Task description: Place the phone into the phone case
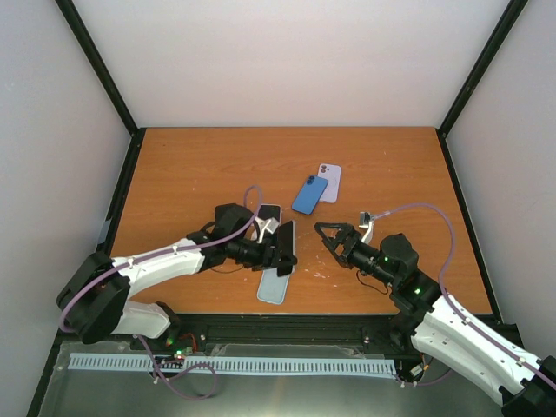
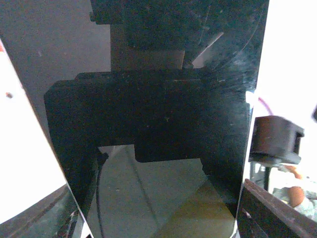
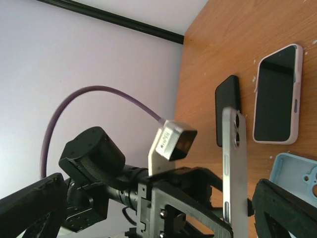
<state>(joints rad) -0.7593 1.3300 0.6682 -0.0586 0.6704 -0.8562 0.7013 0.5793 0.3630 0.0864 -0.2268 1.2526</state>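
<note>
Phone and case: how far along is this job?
Done: the phone is off the table, gripped on edge by the left end effector. In hand: it is held near the light blue case, which lies empty; the right end effector stands open alongside, not touching. Left: seat the phone in the case.

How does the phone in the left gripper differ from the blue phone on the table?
The silver phone stands on edge in the left gripper; the blue phone lies flat on the table. The silver phone is gripped; the blue phone is untouched. Both are slim rectangles.
</note>
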